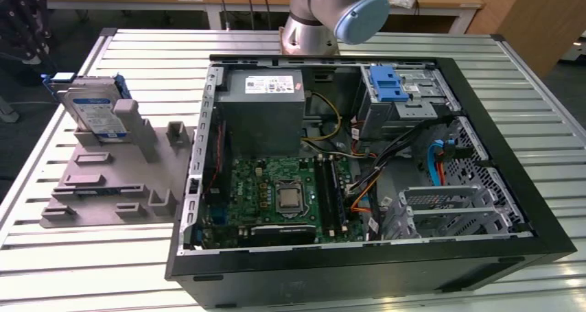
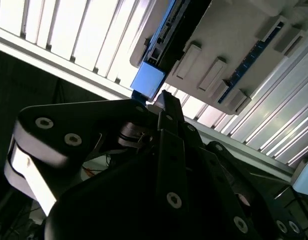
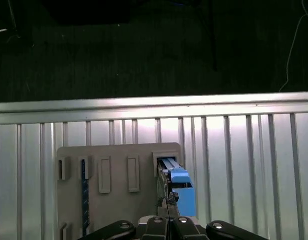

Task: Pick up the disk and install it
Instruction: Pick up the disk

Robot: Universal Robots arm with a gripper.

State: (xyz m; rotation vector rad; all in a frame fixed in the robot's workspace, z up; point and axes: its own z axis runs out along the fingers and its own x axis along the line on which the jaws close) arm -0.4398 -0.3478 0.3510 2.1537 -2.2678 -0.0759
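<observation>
Slatted metal forms the worktop [image 1: 137,58], with wooden benches behind it. In the exterior view an open computer case [image 1: 366,264] takes up the middle, its boards, cables and drive cages exposed, and the arm [image 1: 325,10] rises at the far edge behind it. A grey holder [image 1: 101,182] lies beside the case, along the worktop's edge at the exterior view's left. The disk [image 1: 96,113] stands on edge in a slot at the holder's far end, near the far corner on that side, label facing out, well apart from the case. In the second wrist view the tool [image 2: 168,102] shows from the side as one dark bar, its fingers together with nothing between them. Its tip is just short of the disk's blue end [image 2: 149,80], with the holder [image 2: 228,45] and the bright slats [image 2: 69,35] beyond. In the first wrist view the tool [image 3: 167,202] points at the disk [image 3: 181,190], seen edge-on in the corner slot of the holder [image 3: 119,160]. Whether tip and disk touch I cannot tell. Slats [image 3: 243,150] run to the worktop's edge, and past it the floor is dark.
</observation>
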